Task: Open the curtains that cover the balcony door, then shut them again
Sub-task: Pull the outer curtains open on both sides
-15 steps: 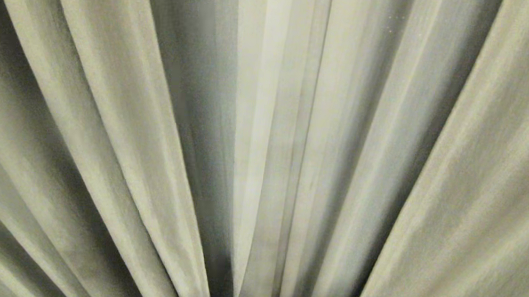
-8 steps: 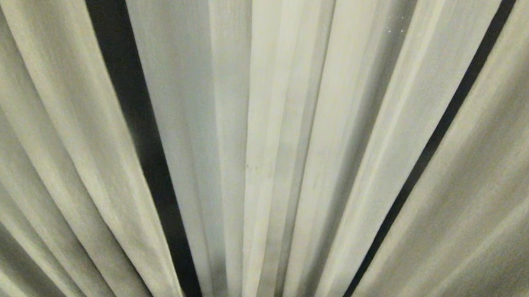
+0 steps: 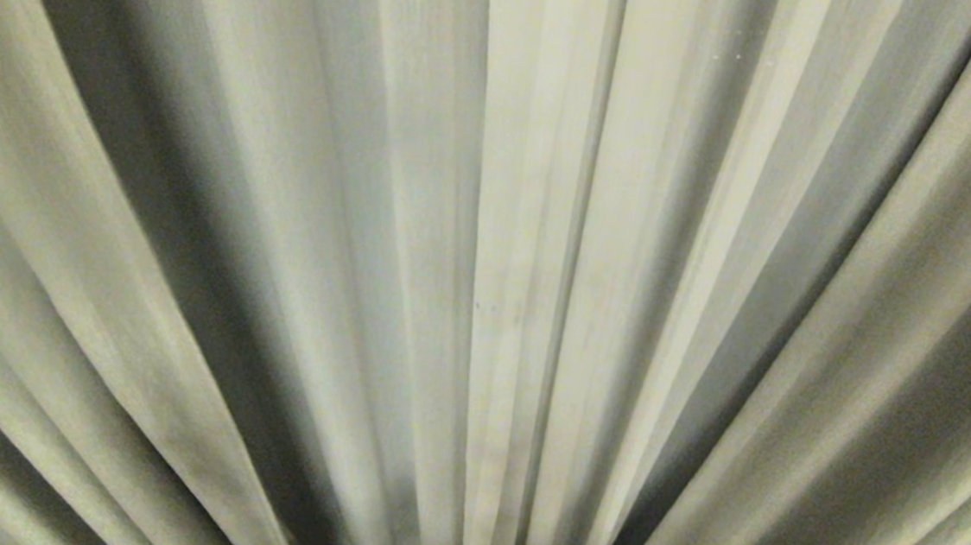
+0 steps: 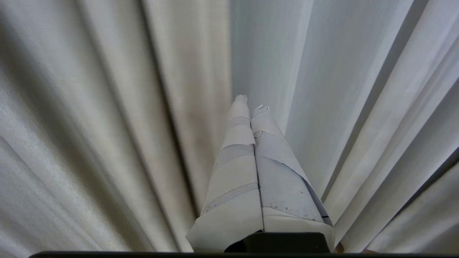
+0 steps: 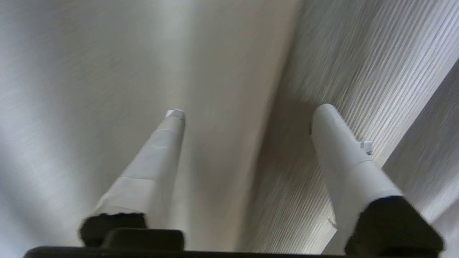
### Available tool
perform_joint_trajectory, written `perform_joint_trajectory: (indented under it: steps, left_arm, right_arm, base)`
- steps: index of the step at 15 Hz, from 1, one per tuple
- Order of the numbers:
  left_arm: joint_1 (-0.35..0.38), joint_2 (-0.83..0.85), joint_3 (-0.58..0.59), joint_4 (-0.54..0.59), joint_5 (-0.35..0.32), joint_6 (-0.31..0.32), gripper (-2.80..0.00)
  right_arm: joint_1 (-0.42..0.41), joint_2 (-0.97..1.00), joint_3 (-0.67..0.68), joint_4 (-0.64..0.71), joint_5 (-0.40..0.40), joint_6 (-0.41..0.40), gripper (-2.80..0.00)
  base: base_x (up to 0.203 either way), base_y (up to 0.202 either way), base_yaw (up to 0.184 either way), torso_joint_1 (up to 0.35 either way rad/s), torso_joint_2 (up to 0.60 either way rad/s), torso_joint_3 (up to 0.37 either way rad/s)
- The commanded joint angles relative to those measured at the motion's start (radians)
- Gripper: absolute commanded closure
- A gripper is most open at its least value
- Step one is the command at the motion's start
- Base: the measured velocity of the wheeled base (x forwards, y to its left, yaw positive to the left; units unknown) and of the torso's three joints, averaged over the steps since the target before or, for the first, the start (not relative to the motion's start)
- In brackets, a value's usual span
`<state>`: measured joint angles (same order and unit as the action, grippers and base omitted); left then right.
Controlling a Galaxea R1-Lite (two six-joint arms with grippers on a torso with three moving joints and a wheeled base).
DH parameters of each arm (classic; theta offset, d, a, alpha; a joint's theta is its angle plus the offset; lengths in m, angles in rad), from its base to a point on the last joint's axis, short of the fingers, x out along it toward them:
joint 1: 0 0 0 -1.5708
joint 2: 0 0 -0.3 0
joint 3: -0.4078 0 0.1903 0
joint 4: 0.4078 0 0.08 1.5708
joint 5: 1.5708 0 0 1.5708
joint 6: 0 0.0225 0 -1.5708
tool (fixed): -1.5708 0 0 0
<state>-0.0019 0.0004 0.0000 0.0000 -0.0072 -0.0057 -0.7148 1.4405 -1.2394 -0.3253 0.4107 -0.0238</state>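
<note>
- right gripper [image 5: 247,111] stands with its two white-wrapped fingers [image 5: 157,157] spread wide apart, nothing caught between them; cream fabric of the curtains [image 5: 229,64] lies just beyond the tips, and whether a tip touches the cloth cannot be told.
- left gripper [image 4: 251,102] has its two taped fingers [image 4: 236,172] pressed together along their whole length, holding nothing, pointing into a fold of the curtains [image 4: 107,107] without clearly touching them.
- tape on the left fingers is torn and layered, with small dark specks low on one finger; no lettering can be read on it.
- in the head view the curtains [image 3: 489,221] fill the whole frame, hanging in soft vertical pleats that fan outward toward the top, with deep shadowed folds left of centre and at the right.
- neither arm shows in the head view.
- balcony door is covered by the cloth and does not show in any view.
- no brand, label or writing is legible on the fabric or on either gripper.
</note>
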Motion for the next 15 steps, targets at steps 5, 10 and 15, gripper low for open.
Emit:
perform_joint_trajectory:
  steps: [5,10,15]
  left_arm:
    - [0.000,0.000,0.000,0.000,0.000,-0.001,0.00]
    - [0.000,0.000,0.000,0.000,0.001,0.000,0.00]
    - [0.000,0.000,0.000,0.000,0.000,0.000,0.00]
  right_arm:
    - [-0.011,-0.270,0.331,-0.004,0.004,-0.005,-2.80]
    - [0.009,-0.352,0.554,-0.098,0.015,-0.010,-2.80]
    - [0.243,-0.422,0.830,-0.364,0.007,-0.008,0.00]
  base:
    - [0.000,0.000,0.000,0.000,0.00,0.000]
    - [0.000,0.000,0.000,0.000,0.00,0.000]
    - [0.000,0.000,0.000,0.000,0.00,0.000]
